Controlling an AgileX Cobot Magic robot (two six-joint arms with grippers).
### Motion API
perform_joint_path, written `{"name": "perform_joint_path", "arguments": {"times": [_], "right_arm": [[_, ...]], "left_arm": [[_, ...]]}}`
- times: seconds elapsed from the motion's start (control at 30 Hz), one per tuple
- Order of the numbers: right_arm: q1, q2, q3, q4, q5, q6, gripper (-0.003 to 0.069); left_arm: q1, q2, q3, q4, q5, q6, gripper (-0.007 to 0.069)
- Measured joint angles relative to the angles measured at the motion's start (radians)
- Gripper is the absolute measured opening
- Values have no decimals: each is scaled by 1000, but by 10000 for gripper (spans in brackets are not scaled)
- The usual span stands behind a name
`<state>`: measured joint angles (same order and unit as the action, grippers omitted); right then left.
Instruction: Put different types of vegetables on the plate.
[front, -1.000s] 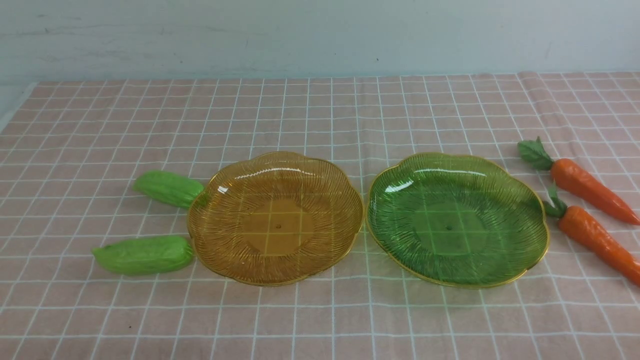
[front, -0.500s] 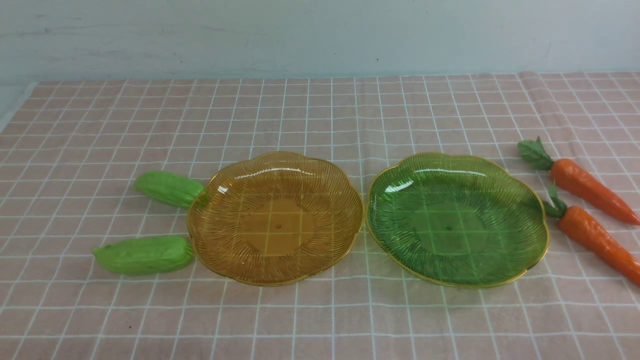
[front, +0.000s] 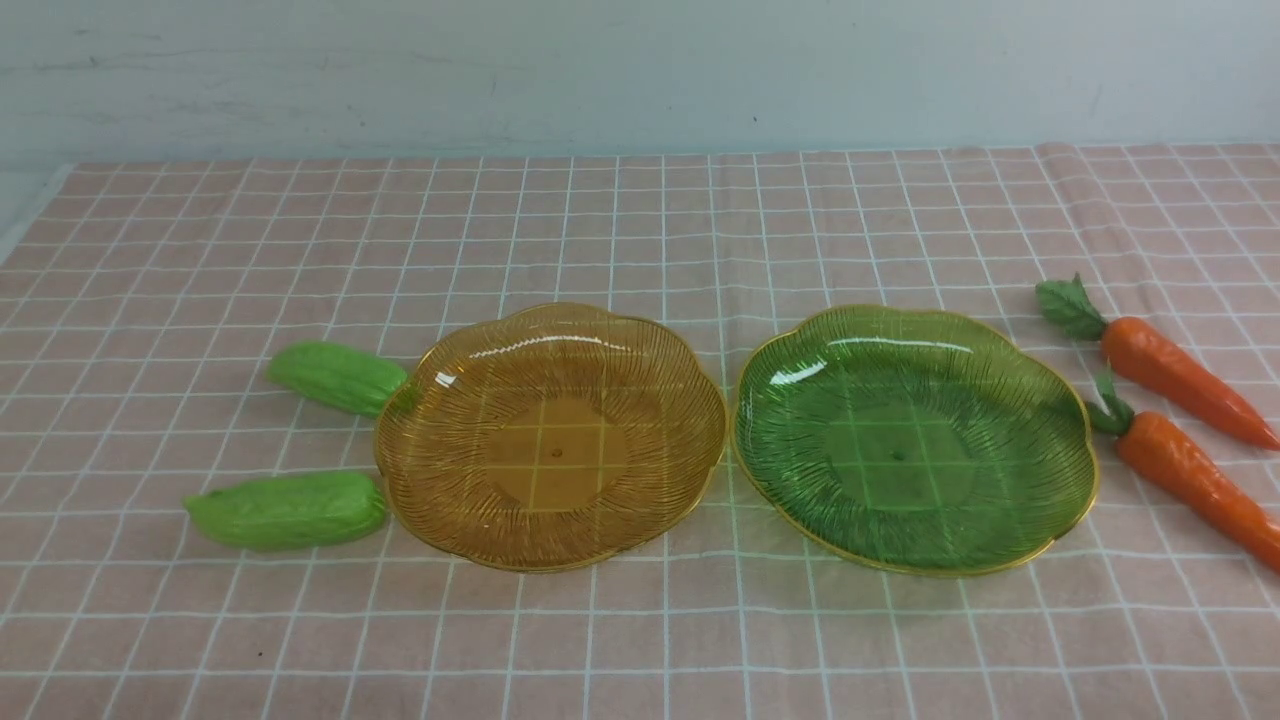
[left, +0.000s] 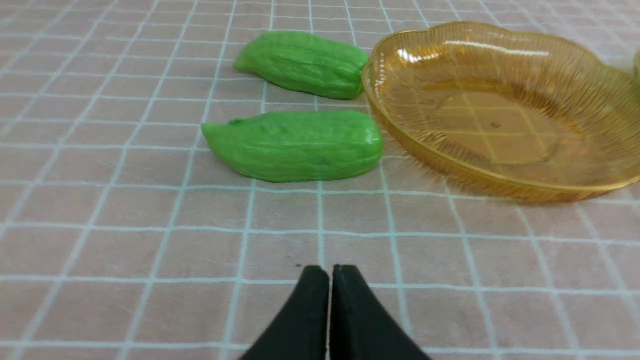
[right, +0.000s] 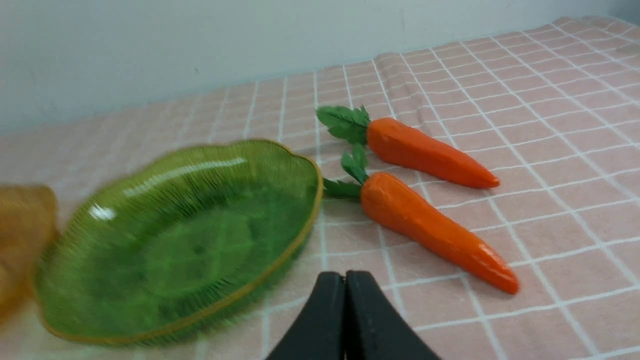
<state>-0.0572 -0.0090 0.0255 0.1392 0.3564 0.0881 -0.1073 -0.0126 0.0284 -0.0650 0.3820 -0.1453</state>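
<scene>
The near light-green ridged toy gourd (front: 288, 510) and the far gourd (front: 335, 377) lie on the left, long axes running left to right, blunt ends just beside the amber ribbed plastic plate (front: 450, 500); the left claw (left: 329, 271), closed and empty, faces the near one broadside, so that arm is nearer; the near orange toy carrot (front: 1195, 485) and far carrot (front: 1175, 380) slant beside the green ribbed plastic plate (front: 800, 470), ahead of the closed, empty right claw (right: 345, 276).
</scene>
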Motion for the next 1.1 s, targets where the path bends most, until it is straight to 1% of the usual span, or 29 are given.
{"name": "perform_joint_path", "arguments": {"times": [0.03, 0.07, 0.1, 0.13, 0.17, 0.23, 0.27, 0.33, 0.43, 0.53, 0.57, 0.6, 0.7, 0.73, 0.77, 0.8, 0.83, 0.87, 0.9, 0.93, 1.0, 1.03, 1.07, 1.1], "right_arm": [[0, 0, 0, 31, -10, 21, -15], [0, 0, 0, 122, -30, 68, -15], [0, 0, 0, 178, -39, 101, -15], [0, 0, 0, 269, -46, 148, -15], [0, 0, 0, 321, -50, 170, -15], [0, 0, 0, 389, -51, 191, -15], [0, 0, 0, 394, -51, 193, -15], [0, 0, 0, 438, -70, 204, -15], [0, 0, 0, 445, -93, 207, -15], [0, 0, 0, 450, -129, 207, -15], [0, 0, 1, 452, -175, 198, -15], [0, 0, 1, 452, -181, 196, -15], [0, 0, -64, 445, -200, 115, -15], [0, 7, -133, 423, -185, 52, -15], [0, 7, -144, 419, -185, 43, -15], [0, 46, -226, 378, -139, -35, -15], [0, 87, -284, 343, -87, -79, -15], [0, 139, -340, 311, -36, -109, -15], [0, 139, -340, 303, -21, -109, -15], [0, 227, -419, 239, 86, -140, -15], [0, 333, -468, 174, 182, -143, -15], [0, 533, -543, 75, 361, -115, -14], [0, 567, -554, 67, 372, -111, -14], [0, 651, -579, 29, 429, -88, -14]], "left_arm": [[0, 0, 0, -35, -1, -26, -3], [0, 0, 0, -138, -2, -102, -3], [0, 0, 0, -191, -3, -152, -3], [0, 0, 0, -302, -4, -228, -3], [0, 0, 0, -394, -5, -287, -3], [0, 0, 0, -502, -7, -340, -3], [0, 0, 0, -519, -7, -358, -3], [0, 0, 0, -728, -15, -436, -3], [0, 0, 0, -814, -26, -444, -3], [0, 0, 0, -846, -34, -443, -3], [0, 0, 0, -863, -44, -418, -3], [0, 0, 0, -863, -44, -418, -3], [0, 0, -73, -866, -30, -256, -3], [0, 0, -102, -866, -23, -215, -3], [0, 3, -109, -866, -23, -205, -3], [0, 24, -168, -865, -14, -137, -3], [0, 75, -213, -848, 17, -71, -3], [0, 119, -247, -823, 62, -31, -3], [0, 138, -256, -818, 70, -25, -3], [0, 203, -281, -779, 142, 3, -3], [0, 262, -298, -741, 198, 15, -3], [0, 400, -333, -642, 307, 28, -3], [0, 426, -339, -624, 336, 28, -3], [0, 511, -362, -563, 393, 34, -3]]}}
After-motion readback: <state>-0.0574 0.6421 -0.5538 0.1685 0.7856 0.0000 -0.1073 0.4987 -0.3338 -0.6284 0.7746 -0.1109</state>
